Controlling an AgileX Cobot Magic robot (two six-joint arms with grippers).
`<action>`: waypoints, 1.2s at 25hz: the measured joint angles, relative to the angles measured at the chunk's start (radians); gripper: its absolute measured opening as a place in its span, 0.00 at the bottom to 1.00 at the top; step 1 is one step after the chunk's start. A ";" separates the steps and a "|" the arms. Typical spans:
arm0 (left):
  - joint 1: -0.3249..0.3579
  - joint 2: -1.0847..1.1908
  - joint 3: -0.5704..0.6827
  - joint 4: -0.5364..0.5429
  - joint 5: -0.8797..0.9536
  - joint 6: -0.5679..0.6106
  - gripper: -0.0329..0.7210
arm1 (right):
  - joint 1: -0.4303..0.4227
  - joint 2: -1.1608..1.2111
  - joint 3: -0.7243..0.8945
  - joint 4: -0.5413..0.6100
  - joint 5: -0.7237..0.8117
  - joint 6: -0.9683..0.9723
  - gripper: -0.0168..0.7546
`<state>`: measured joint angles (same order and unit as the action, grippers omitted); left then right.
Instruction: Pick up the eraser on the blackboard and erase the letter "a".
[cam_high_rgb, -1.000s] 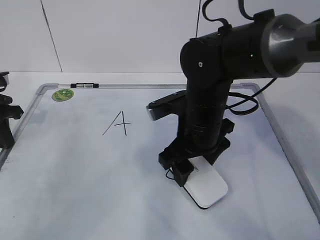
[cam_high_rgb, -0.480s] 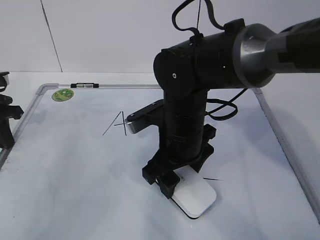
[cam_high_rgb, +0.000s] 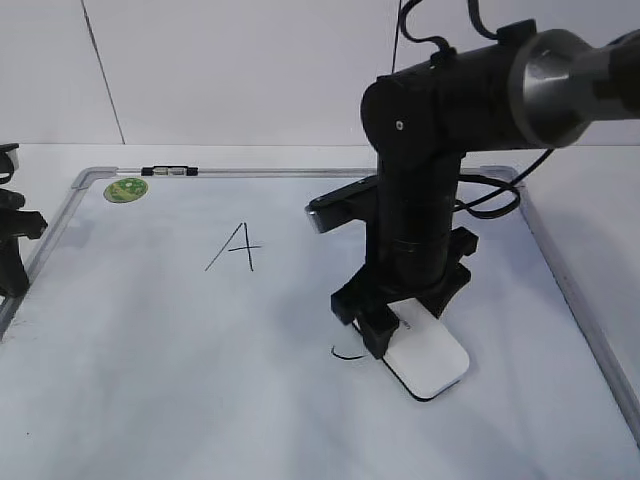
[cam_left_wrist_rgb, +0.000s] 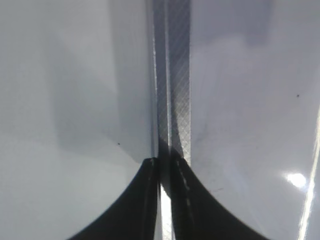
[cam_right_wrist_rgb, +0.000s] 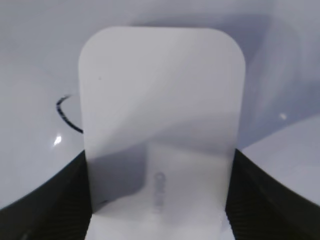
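The white eraser (cam_high_rgb: 428, 365) lies flat on the blackboard (cam_high_rgb: 150, 330), right of middle near the front. My right gripper (cam_high_rgb: 408, 318) is shut on its sides; the right wrist view shows the eraser (cam_right_wrist_rgb: 160, 100) between the dark fingers (cam_right_wrist_rgb: 157, 210). Of the letter "a", only a short curved black stroke (cam_high_rgb: 345, 353) shows, just left of the eraser, also in the right wrist view (cam_right_wrist_rgb: 67, 112). The rest is hidden under the eraser or gone. My left gripper (cam_left_wrist_rgb: 165, 170) is shut and empty over the board's left frame (cam_left_wrist_rgb: 172, 75).
An angular capital "A" (cam_high_rgb: 235, 247) is drawn left of middle. A round green sticker (cam_high_rgb: 126, 189) sits at the far left corner. The left arm (cam_high_rgb: 10, 250) stands at the board's left edge. The silver frame (cam_high_rgb: 575, 300) runs down the right side.
The right arm swept the eraser left and toward the front, then back right. The thin tail stroke seen right of the eraser half a second ago no longer shows. A curved remnant now shows at its left.
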<state>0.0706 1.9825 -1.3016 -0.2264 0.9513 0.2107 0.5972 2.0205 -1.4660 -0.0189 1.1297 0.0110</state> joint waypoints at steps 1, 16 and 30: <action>0.000 0.000 0.000 0.000 0.000 0.000 0.12 | -0.014 0.000 0.000 0.000 0.001 0.000 0.77; 0.000 0.000 0.000 0.002 0.000 0.000 0.13 | 0.036 0.000 -0.001 0.004 0.008 -0.011 0.77; 0.000 0.000 0.000 0.002 0.002 0.000 0.13 | 0.138 0.004 -0.001 0.039 0.002 -0.023 0.76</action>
<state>0.0706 1.9825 -1.3016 -0.2249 0.9536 0.2107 0.7350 2.0248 -1.4673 0.0201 1.1320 -0.0115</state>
